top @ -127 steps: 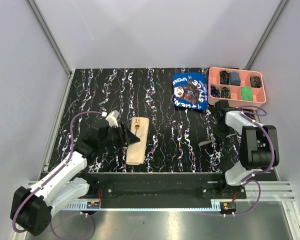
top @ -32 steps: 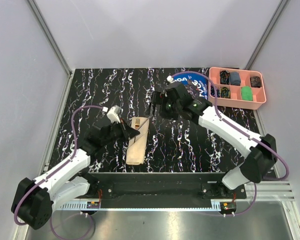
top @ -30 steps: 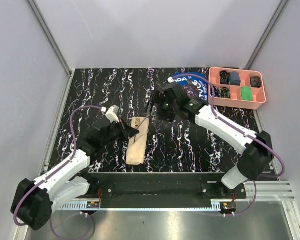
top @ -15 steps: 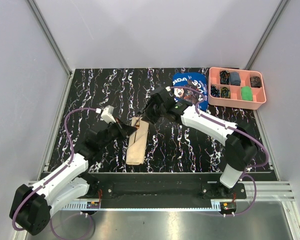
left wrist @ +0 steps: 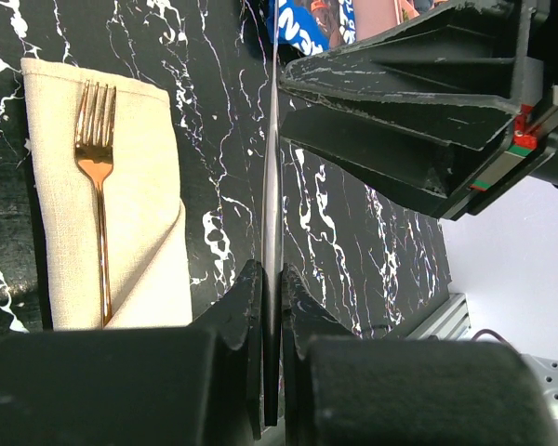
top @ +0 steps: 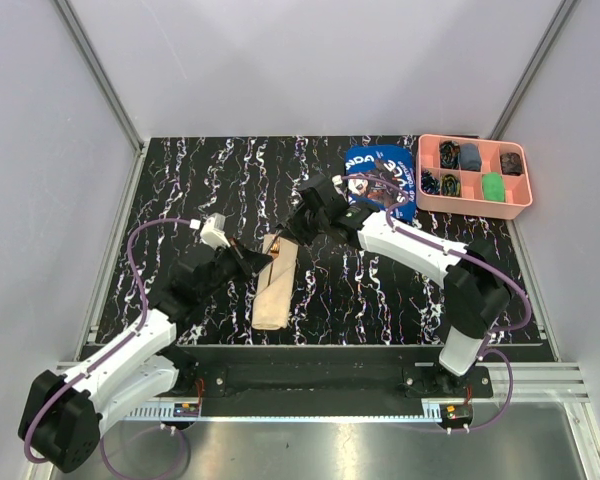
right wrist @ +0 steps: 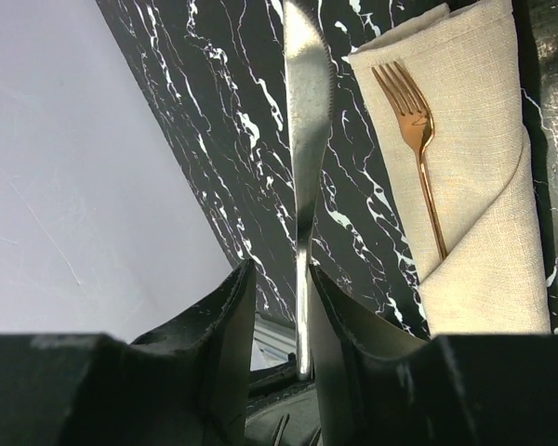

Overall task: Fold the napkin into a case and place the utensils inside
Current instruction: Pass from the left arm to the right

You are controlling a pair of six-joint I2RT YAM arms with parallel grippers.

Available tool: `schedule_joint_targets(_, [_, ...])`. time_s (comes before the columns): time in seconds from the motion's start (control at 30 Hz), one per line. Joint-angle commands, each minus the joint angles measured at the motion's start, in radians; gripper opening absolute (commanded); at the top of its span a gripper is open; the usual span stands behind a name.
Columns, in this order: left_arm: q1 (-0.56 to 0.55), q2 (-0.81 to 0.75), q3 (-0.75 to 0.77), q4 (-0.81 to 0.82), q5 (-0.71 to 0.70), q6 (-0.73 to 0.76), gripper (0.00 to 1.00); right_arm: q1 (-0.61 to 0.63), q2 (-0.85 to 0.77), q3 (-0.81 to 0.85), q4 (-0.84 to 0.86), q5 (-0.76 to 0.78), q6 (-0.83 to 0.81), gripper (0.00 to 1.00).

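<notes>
1. The case (top: pixel 270 300), which is the beige napkin (left wrist: pixel 135 139) folded into a narrow packet, lies flat on the black marbled table (top: pixel 200 180), left of centre and toward my bases.
2. A copper fork (right wrist: pixel 417 149) rests on it, with its tines on the open cloth and its handle slipping under the diagonal flap.
3. The knife (right wrist: pixel 304 139) is held up above the case's far end, apart from the cloth.
4. My left gripper (left wrist: pixel 272 274) is clamped tight on the knife.
5. My right gripper (right wrist: pixel 281 269) has a finger on each side of the same knife, with the jaws apart and a gap showing on one side.
6. A blue printed cloth (top: pixel 378 182) and a pink tray (top: pixel 475 205) sit at the far right.
</notes>
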Motion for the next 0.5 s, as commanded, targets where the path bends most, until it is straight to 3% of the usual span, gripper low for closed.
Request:
schedule_joint_targets(0.0, [-0.005, -0.021, 0.004, 0.079, -0.023, 0.004, 0.0, 0.009, 0.004, 0.007, -0.003, 0.03, 0.003, 0.37])
schedule_joint_targets(0.4, [-0.007, -0.038, 0.001, 0.073, -0.014, -0.005, 0.0, 0.011, 0.047, 0.033, -0.006, 0.017, -0.018, 0.25])
schedule_joint_targets(0.47, [-0.007, -0.037, -0.004, 0.076, -0.012, -0.007, 0.0, 0.011, 0.041, 0.034, -0.005, 0.025, -0.025, 0.19])
